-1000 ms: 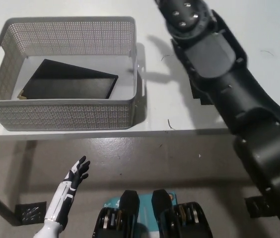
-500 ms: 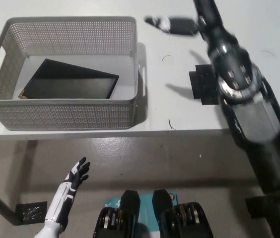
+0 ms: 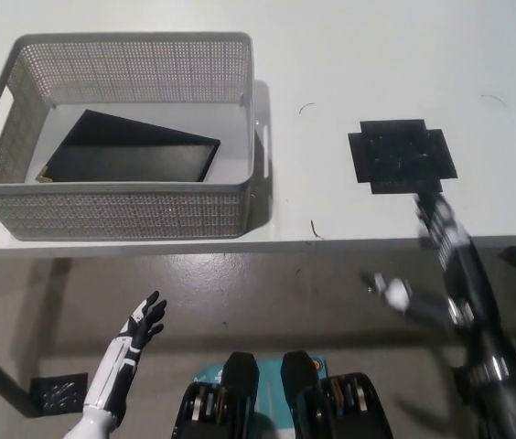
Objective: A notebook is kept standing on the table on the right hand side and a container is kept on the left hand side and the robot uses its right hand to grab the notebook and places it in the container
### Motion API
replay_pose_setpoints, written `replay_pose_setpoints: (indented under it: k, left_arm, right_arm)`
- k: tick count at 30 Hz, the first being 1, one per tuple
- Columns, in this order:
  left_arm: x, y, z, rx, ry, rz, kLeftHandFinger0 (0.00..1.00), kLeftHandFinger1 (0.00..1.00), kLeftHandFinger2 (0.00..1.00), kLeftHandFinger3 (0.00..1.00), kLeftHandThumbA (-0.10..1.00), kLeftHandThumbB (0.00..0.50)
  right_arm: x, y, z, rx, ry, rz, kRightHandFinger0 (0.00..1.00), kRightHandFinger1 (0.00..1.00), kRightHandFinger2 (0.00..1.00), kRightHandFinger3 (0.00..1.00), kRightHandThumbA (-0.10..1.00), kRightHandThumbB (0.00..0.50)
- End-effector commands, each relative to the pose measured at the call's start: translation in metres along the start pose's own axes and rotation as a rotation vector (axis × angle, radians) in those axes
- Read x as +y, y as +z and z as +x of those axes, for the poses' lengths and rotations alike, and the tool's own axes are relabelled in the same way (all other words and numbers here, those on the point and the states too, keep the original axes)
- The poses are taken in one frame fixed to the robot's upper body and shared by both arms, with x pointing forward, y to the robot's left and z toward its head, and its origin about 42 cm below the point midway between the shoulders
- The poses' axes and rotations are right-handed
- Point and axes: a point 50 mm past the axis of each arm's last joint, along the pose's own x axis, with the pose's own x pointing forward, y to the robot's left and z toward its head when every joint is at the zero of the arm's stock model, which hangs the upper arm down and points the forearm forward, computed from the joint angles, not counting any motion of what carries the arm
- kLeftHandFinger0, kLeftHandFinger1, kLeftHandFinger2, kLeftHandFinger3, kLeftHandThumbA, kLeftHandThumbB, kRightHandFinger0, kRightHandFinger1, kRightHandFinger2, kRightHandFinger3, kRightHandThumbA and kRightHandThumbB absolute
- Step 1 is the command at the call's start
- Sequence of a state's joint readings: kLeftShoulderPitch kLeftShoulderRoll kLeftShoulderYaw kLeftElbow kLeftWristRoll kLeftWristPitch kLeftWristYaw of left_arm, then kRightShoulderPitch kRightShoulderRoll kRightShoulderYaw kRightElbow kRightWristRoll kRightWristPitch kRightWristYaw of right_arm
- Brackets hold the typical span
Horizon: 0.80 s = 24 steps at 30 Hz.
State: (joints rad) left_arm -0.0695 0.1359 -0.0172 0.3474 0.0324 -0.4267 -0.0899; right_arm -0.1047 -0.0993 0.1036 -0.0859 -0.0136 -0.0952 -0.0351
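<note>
Nearest me, my right hand (image 3: 441, 229) is blurred just at the table's front edge, and it carries nothing; how far its fingers are spread I cannot tell through the smear. My left hand (image 3: 141, 325) rests low and off to the far side of it, below table level, fingers apart and empty. Just beyond the right hand lies a black pad (image 3: 402, 155) on the table (image 3: 349, 55), bare on top. Well across from the hand, toward my left, sits the grey mesh container (image 3: 121, 215), and the notebook (image 3: 130, 149) lies flat inside it, tilted askew on the floor of the basket, the only thing in there. So I judge the placing done. What could go wrong now is mostly my own arm: bringing it down carelessly might clip the table edge. The notebook itself looks settled and unlikely to shift unless the container is knocked.
</note>
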Motion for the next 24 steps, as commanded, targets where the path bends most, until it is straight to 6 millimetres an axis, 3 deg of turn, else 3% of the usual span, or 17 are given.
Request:
replay_pose_setpoints:
  k: [1,4,8,13,15,24]
  left_arm:
    - [0.007,0.016,0.016,-0.096,-0.013,-0.008,1.00,1.00,1.00,1.00,1.00,0.341]
    - [0.008,0.016,0.016,-0.096,-0.015,0.007,1.00,1.00,1.00,1.00,1.00,0.343]
    - [0.008,0.017,0.017,-0.102,-0.010,0.003,1.00,1.00,1.00,1.00,1.00,0.344]
    - [0.011,0.020,0.021,-0.112,-0.009,0.005,1.00,1.00,1.00,1.00,1.00,0.351]
    - [0.010,0.020,0.020,-0.115,-0.013,-0.006,1.00,1.00,1.00,1.00,1.00,0.338]
    - [0.012,0.020,0.018,-0.113,-0.007,-0.001,1.00,1.00,1.00,1.00,1.00,0.304]
  right_arm:
    - [-0.003,0.013,-0.020,-0.180,-0.036,0.123,1.00,1.00,1.00,1.00,0.93,0.182]
    - [-0.001,-0.013,-0.033,-0.076,-0.038,0.123,1.00,1.00,1.00,1.00,0.98,0.215]
    - [-0.003,-0.037,-0.039,-0.019,-0.031,0.105,1.00,1.00,1.00,1.00,1.00,0.207]
    - [-0.005,-0.043,-0.033,0.013,0.013,0.123,1.00,1.00,1.00,1.00,1.00,0.235]
    - [-0.006,-0.045,-0.033,0.010,0.035,0.122,1.00,1.00,1.00,1.00,1.00,0.201]
    - [-0.004,-0.047,-0.027,0.019,0.076,0.124,1.00,1.00,1.00,1.00,1.00,0.207]
